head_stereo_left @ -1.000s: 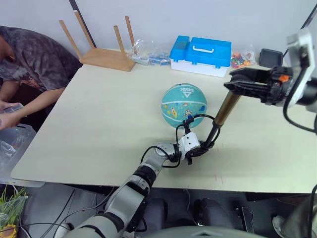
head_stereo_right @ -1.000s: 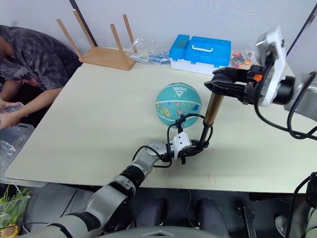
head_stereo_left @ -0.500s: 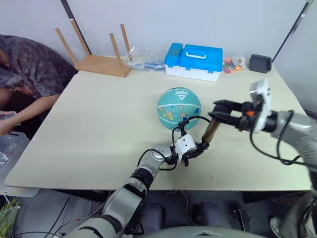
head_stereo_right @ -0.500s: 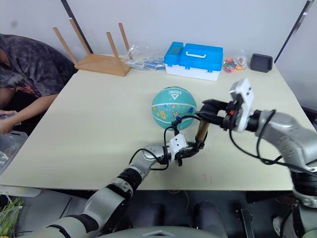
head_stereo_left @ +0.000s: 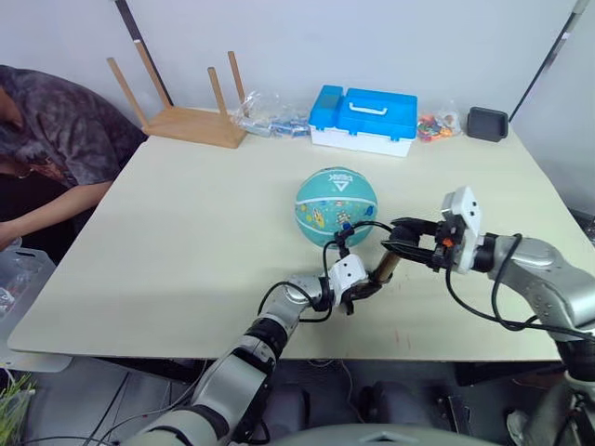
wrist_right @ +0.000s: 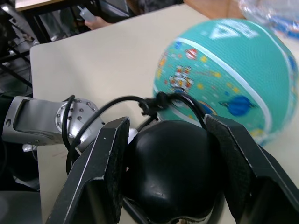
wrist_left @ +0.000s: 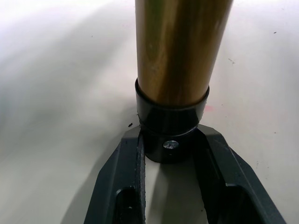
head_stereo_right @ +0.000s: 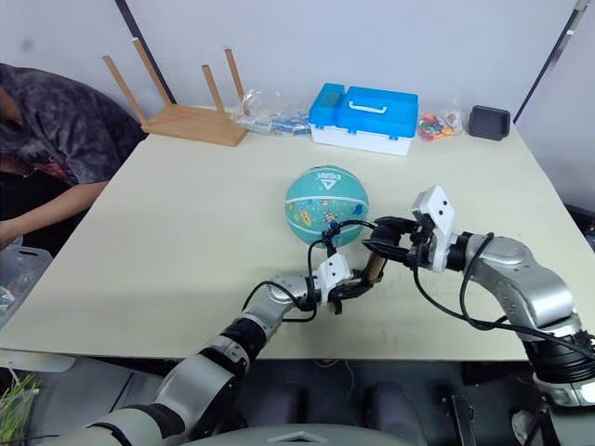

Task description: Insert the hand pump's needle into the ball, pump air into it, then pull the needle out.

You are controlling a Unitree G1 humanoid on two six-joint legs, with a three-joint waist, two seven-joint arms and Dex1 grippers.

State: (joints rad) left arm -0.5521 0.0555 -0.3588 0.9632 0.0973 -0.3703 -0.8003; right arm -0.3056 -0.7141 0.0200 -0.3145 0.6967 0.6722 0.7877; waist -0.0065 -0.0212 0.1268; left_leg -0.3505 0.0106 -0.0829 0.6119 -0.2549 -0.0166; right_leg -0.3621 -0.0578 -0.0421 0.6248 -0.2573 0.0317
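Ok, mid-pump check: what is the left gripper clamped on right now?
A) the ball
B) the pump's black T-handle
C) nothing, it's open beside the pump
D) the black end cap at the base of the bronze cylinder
D. In the left wrist view the left gripper has its two black fingers closed on either side of the black end cap at the base of the hand pump.

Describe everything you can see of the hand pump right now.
The hand pump is a short, slim bronze-gold cylinder, metal by its look, with black end caps. It stands tilted on the table, just in front of the ball. The left gripper clamps its black bottom cap; the right gripper closes on the black handle at the top. Its thin black hose loops up to the ball's near side.
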